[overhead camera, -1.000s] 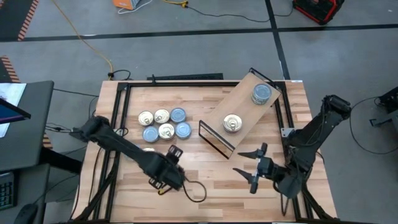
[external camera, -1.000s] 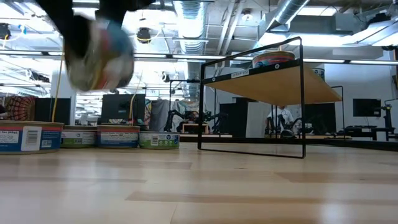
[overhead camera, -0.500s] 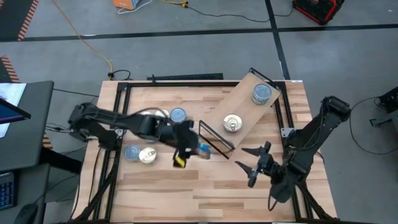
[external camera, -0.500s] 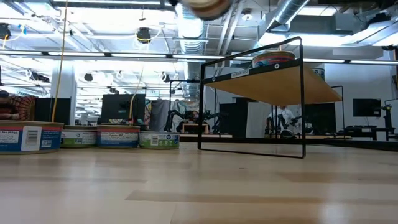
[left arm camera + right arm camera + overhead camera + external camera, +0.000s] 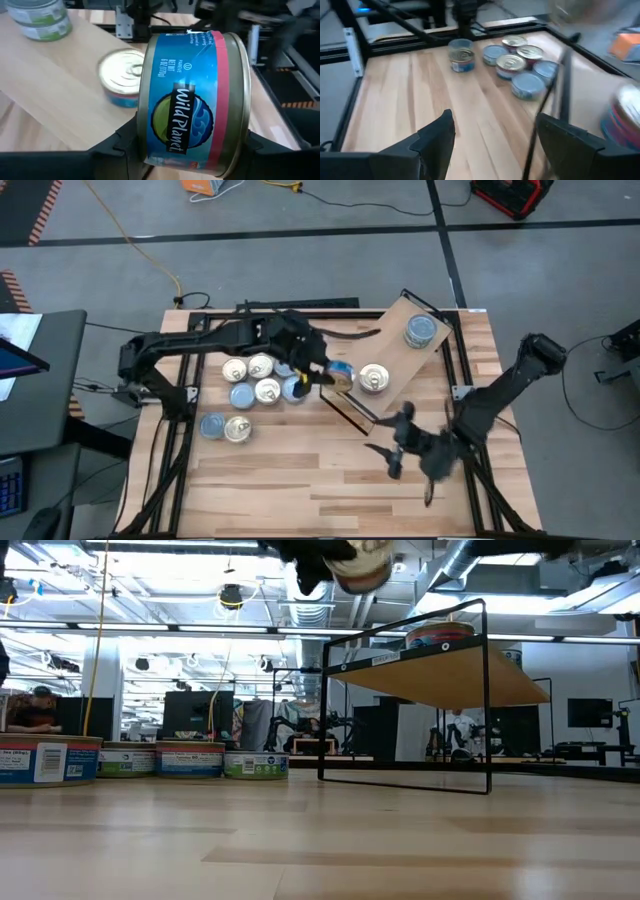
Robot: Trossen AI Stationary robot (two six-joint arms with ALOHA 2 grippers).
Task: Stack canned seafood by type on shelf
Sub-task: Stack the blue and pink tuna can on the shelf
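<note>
While the left gripper [image 5: 322,370] is clenched on a blue-label tin [image 5: 192,97] just above the shelf [image 5: 392,340] near end, the step in hand looks like placing it w/ its own type. Judgement: go onto the gold-lid tin [image 5: 374,378] mid-shelf, which carries the same blue-and-red label; level the held tin first, centre over that lid, lower slow, release only once seated. Left of shelf, loose tins [image 5: 262,380] cluster on the tabletop [image 5: 300,470], two more nearer the front-left. Green-label stack [image 5: 422,331] sits at shelf far end. Right gripper [image 5: 395,448] hangs released, empty, just in front of shelf. Pale butcher-block wood; beyond it grey concrete floor, cables.
</note>
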